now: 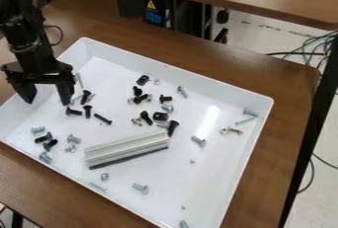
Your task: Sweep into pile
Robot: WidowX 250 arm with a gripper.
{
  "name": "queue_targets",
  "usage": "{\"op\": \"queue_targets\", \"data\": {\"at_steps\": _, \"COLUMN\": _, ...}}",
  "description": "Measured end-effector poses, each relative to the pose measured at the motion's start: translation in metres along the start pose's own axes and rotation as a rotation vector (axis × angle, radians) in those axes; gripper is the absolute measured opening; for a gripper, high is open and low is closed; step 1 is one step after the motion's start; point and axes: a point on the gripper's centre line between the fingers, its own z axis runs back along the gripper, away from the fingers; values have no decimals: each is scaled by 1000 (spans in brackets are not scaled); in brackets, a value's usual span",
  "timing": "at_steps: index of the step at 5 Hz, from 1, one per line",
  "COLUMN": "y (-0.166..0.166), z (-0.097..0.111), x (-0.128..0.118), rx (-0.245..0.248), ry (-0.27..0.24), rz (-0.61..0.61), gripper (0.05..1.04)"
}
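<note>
Black and silver metal screws (146,118) lie scattered across a white rectangular tray (221,177). Above its upper-left edge hangs the black two-finger gripper (46,91), jaws spread apart; a ridged, silvery bar (125,146) rests near the tray's middle.

Wears black nearly all over on the arm (20,27), with soft grey glints along edges and corners. Looks knobbly and jointed up top, built from blocky, uneven housings (15,12), then narrows to a rounded wrist section (25,43) with a paler, greyish curved band (26,49) across the front. Carries a thin dark cable (62,33), bowed out in a loop to one side. Flares below into a broad black gripper (48,102), with a wide crosspiece (43,79) and two thick, angular fingers (64,91), tapering to blunt points.
</note>
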Motion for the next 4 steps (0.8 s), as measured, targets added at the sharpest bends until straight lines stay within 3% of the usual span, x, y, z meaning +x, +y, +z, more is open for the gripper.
{"op": "queue_targets", "data": {"at_steps": 1, "y": -2, "z": -7, "x": -5, "rx": -2, "ry": 29, "rz": -6, "gripper": 1000}}
{"op": "queue_targets", "data": {"at_steps": 2, "y": -16, "z": -3, "x": -18, "rx": -75, "ry": 133, "rz": -190, "gripper": 1000}}
{"op": "queue_targets", "data": {"at_steps": 4, "y": -54, "z": 24, "x": -32, "rx": -109, "ry": 111, "rz": -549, "gripper": 1000}}
